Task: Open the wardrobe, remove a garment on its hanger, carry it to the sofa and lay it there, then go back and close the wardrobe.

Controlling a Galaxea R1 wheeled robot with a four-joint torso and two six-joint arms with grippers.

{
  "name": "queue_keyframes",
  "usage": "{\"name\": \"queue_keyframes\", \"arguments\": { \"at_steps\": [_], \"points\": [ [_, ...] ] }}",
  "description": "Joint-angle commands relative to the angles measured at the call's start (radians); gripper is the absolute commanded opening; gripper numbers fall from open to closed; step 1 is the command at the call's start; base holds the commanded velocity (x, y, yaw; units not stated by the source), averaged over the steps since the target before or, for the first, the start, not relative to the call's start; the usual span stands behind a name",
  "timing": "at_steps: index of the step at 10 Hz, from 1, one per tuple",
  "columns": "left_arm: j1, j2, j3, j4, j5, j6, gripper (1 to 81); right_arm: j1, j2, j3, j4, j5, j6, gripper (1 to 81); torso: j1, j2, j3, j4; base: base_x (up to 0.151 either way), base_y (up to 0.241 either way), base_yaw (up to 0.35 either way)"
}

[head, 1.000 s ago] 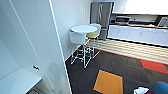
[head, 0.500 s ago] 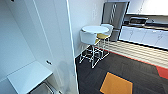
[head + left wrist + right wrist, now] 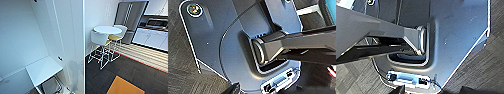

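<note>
The wardrobe (image 3: pixel 67 37) stands close at the left of the head view as tall plain white panels. It looks open toward me, with white inner walls and a white bottom board (image 3: pixel 43 70) on show. A small dark fitting (image 3: pixel 60 58) sits low on its right-hand panel. Both wrist views look down on the robot's own dark plate and jointed bar over dark grey carpet.
A round white table (image 3: pixel 107 30) with white and yellow wire-legged chairs (image 3: pixel 100 41) stands right of the wardrobe. Behind it are a steel fridge (image 3: pixel 128 20) and white kitchen counters (image 3: pixel 152 37). Dark carpet with an orange tile (image 3: pixel 125 86) lies at the right.
The whole head picture has shifted right, so the camera has turned left. The wardrobe now takes up the left half and looms larger.
</note>
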Motion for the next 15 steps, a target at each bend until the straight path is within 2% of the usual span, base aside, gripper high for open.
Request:
{"name": "queue_keyframes", "arguments": {
  "at_steps": [1,3,15],
  "points": [
    [-0.023,-0.011,-0.005,0.011,0.033,0.0,81.1,0.012,0.004,0.003,-0.009,-0.052,0.002,81.1,0.0,0.0,0.0,0.0,0.0,0.0,0.316],
    [-0.023,-0.007,-0.005,0.016,0.053,0.0,81.1,0.009,0.004,0.003,-0.004,-0.052,0.002,81.1,0.0,0.0,0.0,0.0,0.0,0.0,0.317],
    [-0.026,-0.008,-0.005,0.016,0.053,0.0,81.1,0.015,0.002,-0.003,-0.001,-0.052,0.0,81.1,0.0,0.0,0.0,0.0,0.0,0.0,0.308]
  ]
}}
